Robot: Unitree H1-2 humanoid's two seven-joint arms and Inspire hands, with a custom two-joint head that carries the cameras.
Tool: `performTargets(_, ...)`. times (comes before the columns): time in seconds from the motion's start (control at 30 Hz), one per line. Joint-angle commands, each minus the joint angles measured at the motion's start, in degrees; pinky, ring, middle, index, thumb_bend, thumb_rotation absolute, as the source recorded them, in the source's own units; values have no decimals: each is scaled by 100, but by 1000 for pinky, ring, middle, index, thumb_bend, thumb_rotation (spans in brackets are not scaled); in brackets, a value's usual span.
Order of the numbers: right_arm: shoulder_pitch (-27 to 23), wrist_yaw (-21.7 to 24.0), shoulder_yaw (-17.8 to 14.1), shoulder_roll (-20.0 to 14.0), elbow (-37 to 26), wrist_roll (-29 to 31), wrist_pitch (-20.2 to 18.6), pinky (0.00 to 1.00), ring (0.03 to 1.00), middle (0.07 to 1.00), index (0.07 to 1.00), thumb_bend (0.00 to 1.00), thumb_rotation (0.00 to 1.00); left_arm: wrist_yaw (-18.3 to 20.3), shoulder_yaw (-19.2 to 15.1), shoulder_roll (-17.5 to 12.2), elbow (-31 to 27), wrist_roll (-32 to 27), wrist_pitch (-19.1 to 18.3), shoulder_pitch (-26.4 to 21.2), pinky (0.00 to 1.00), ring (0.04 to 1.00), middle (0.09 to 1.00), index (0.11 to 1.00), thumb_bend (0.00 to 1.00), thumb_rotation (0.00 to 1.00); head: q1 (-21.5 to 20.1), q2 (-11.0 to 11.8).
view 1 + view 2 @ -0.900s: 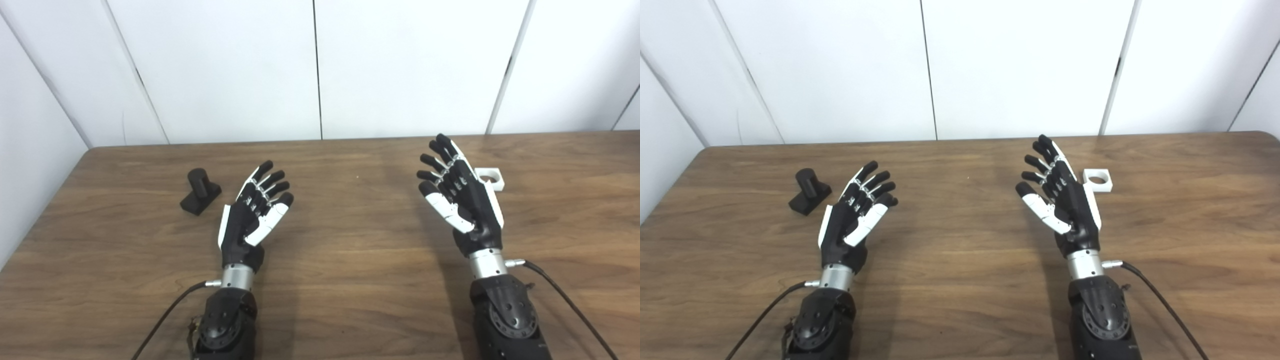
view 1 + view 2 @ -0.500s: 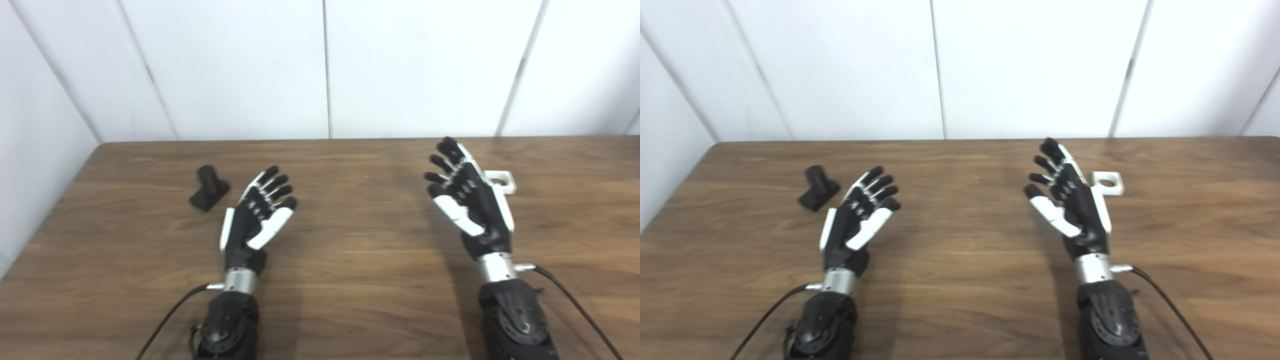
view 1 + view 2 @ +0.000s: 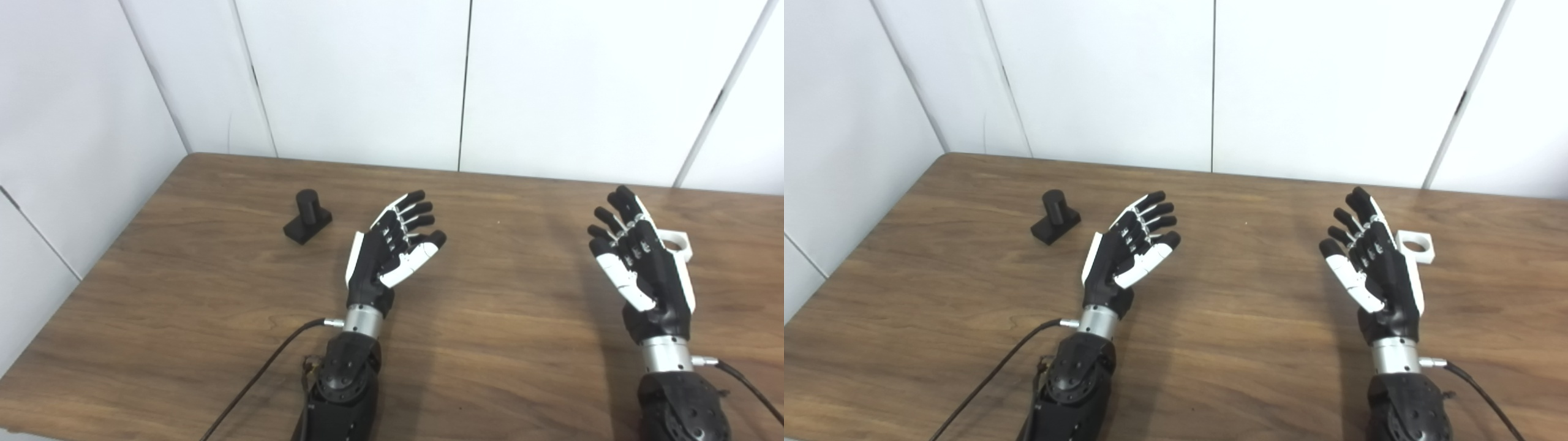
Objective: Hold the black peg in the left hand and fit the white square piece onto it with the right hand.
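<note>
We see one wooden table [image 3: 1225, 343] filling the lower part of both views, backed by white wall panels [image 3: 1102, 79] that also close in its left side. Above it we count two arms, each ending in one black-and-white hand with a cable [image 3: 986, 380] trailing from the wrist. The left hand [image 3: 1124, 254] hangs palm up with its fingers spread and empty, pointing up and to the right. The right hand [image 3: 1375, 266] is likewise spread, palm turned toward the middle, holding nothing. Of the task's things we count two — one black peg [image 3: 1055, 216] and one white square piece [image 3: 1415, 246]. The peg stands upright on its small black base on the table, near the left hand's far left side and apart from it. The white square piece, with a round hole through it, lies flat on the table just beyond the right hand's outer edge — partly hidden by it in the left eye view.
</note>
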State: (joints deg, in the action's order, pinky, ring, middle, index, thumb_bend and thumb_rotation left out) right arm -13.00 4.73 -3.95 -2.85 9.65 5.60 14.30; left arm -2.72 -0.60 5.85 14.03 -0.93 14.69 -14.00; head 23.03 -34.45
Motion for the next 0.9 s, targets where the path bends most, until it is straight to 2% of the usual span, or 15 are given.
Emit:
performTargets(0.0,305,5,-96,-130,125,86,36,822,878,922,919,617,417,-73,23,16,142,95,154,18,600,735,772,793,781,335,1,4)
performTargets(0.17,251,-19,-97,-114,142,59,75,799,869,913,914,605,414,-221,23,-89,45,351,215,28,645,736,765,784,734,296,10,30)
performTargets(0.23,252,-38,-99,-124,114,31,29,814,873,914,914,595,409,-286,41,-166,-135,554,83,40,608,714,755,775,723,259,3,33)
performTargets(0.53,250,-34,-105,-146,102,26,-2,810,873,914,910,610,422,-395,253,-641,-1170,1840,-993,123,604,689,746,723,720,180,25,54)
performTargets(0.73,228,40,-117,-150,121,154,-13,848,885,921,908,605,414,-389,344,-933,-1703,2541,-1704,105,563,673,726,691,732,200,49,65)
performTargets(0.87,222,61,-127,-161,131,193,-16,860,890,923,913,597,408,-420,337,-1052,-1823,2771,-1917,83,566,682,725,691,719,210,53,69)
